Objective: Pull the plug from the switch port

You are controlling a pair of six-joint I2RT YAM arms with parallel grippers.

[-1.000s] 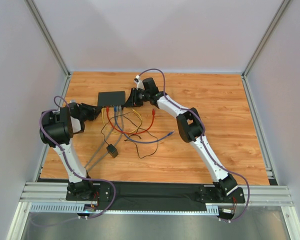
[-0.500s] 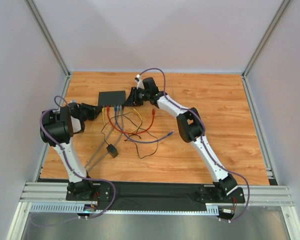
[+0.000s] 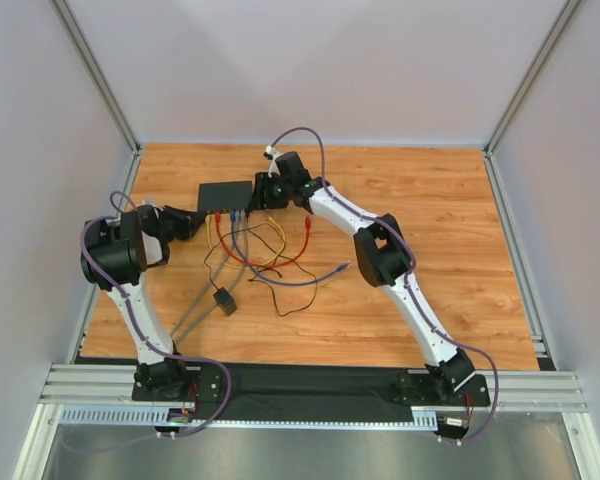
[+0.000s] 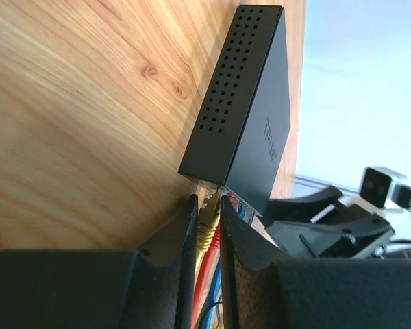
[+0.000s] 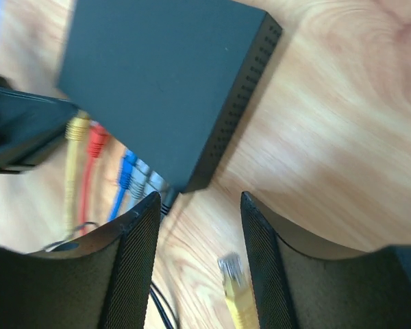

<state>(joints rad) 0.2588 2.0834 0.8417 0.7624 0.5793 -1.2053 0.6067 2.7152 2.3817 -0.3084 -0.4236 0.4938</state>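
The switch (image 3: 225, 195) is a flat black box at the back left of the table, its ports facing the arms. In the left wrist view the switch (image 4: 246, 103) stands ahead, and my left gripper (image 4: 207, 202) is shut on the yellow plug (image 4: 207, 229), which sits in the port at the switch's end. Red and blue cables run beside it. My left gripper (image 3: 202, 216) reaches in from the left. My right gripper (image 3: 261, 192) is at the switch's right end, open with nothing between its fingers. In the right wrist view my right gripper (image 5: 200, 205) hovers by a corner of the switch (image 5: 164, 75).
A loose yellow plug (image 5: 233, 288) lies on the wood under my right gripper. Red, blue and grey plugs (image 5: 127, 164) fill neighbouring ports. A tangle of cables (image 3: 270, 255) and a small black adapter block (image 3: 223, 301) lie in front of the switch. Walls close in on three sides.
My right gripper has opened wider and shifted left, closer to the switch's right end. My left gripper has closed a little tighter on the yellow plug and stayed in place.
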